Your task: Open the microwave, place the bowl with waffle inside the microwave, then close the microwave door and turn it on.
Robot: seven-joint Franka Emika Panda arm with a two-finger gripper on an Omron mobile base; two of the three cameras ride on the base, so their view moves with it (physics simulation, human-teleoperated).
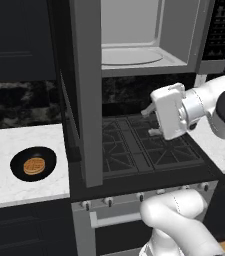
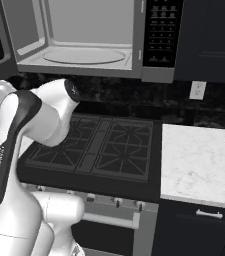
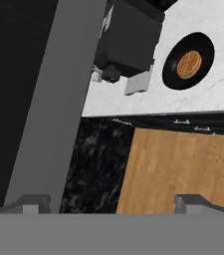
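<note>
Microwave (image 1: 149,35) stands open above the stove (image 1: 144,145), pale inside showing; its top is cut off. Door (image 1: 86,90) swung out edge-on, standing between gripper (image 1: 151,121) and bowl (image 1: 33,164). Waffle (image 1: 34,165) sits in the bowl on the left counter (image 1: 14,190). Gripper hangs over the stove, fingers spread wide, holding nothing.

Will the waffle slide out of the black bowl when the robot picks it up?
Probably not, if the bowl stays level: its raised rim rings the waffle. The waffle lies loose and flat, so a steep tilt could let it slip. The bowl looks smooth and shallow, so the tool may find its rim slippery.
</note>
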